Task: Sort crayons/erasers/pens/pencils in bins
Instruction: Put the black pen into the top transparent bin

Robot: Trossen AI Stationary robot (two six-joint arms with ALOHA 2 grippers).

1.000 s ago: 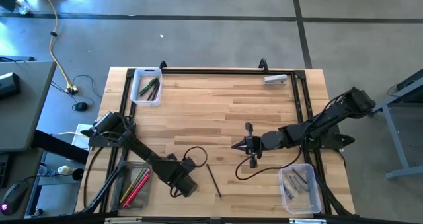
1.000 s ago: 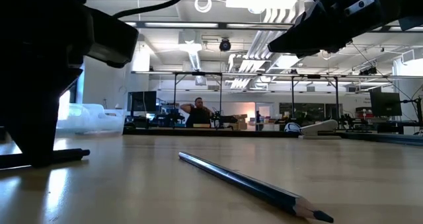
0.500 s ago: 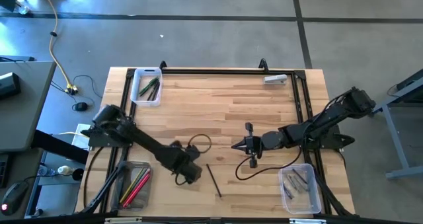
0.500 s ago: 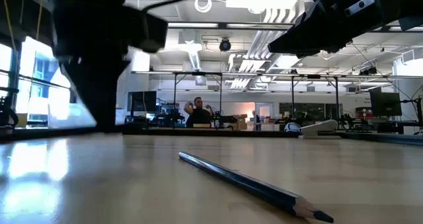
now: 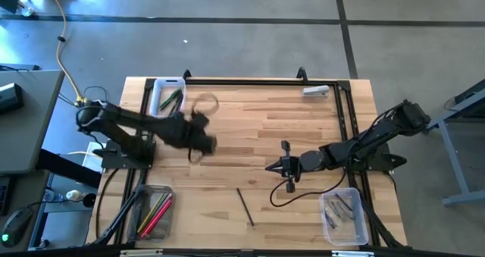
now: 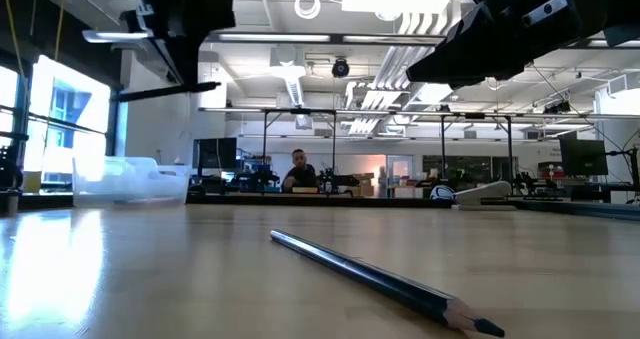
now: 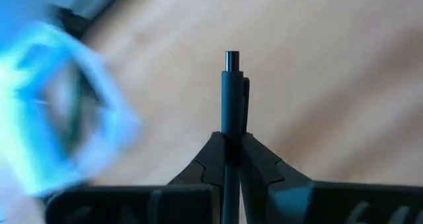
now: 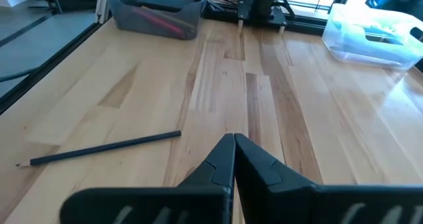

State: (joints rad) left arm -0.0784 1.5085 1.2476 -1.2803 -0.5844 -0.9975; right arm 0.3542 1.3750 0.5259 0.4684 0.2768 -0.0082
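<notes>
My left gripper hangs above the table's left half, shut on a black pen. In the low view the pen pokes out of it high above the wood. The white-rimmed bin with green sticks stands just beyond, at the far left. My right gripper is shut and empty, right of the middle. A dark pencil lies flat on the wood near the front edge. A grey-tinted bin at the near left holds red and yellow sticks. A clear bin at the near right holds grey ones. My left gripper pinches the pen's barrel between its two fingers, which slant down from above and lie across the pen. The button end sticks out well past the fingers. The pen is lifted clear of the table and, in the low view, lies close to level.
A small white-grey object lies at the far right corner. A black frame rail runs along the table's far edge and down both sides. Bare wood spreads across the table's middle. A person sits in the room far behind the table.
My left gripper stood low at the table's near edge, beside the black pen lying on the wood. It has taken hold of the pen, lifted it clear, and swung up and toward the far left, close to the white-rimmed bin.
</notes>
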